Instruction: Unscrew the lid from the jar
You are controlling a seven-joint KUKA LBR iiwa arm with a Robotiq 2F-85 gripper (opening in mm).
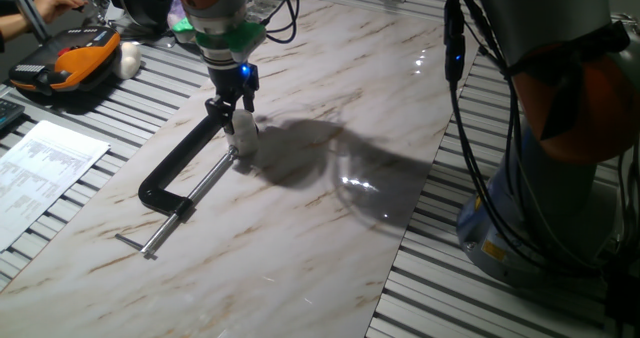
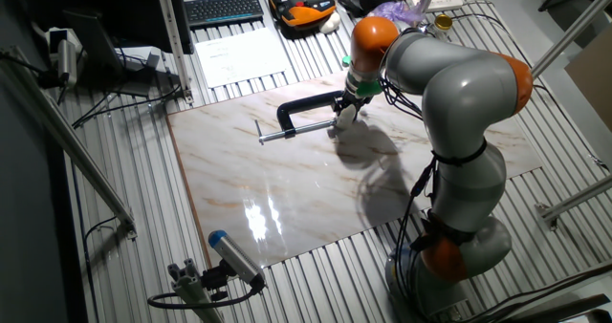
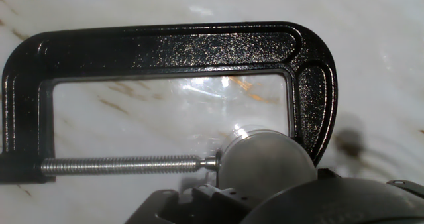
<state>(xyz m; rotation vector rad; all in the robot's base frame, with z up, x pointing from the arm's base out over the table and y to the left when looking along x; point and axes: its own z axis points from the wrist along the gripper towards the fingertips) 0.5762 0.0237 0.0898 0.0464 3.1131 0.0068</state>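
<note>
While the black two-finger claw (image 1: 237,111) is clamped on the small round white plastic lid (image 1: 243,124), the tiny whitish translucent jar (image 1: 245,143) stands on the marble desk (image 1: 330,228), inside the black metal C-clamp (image 1: 185,173), touching its screw pad.

No text, label, brand or number can be read. Printed lines are seen on the white sheet (image 1: 45,173) lying well to the side of the gripper (image 1: 232,109), but they are too small to be made out.

The clamp (image 1: 185,168) is crowding the jar (image 1: 243,138) at left; bench (image 1: 330,248) at lower right is lying open.
</note>
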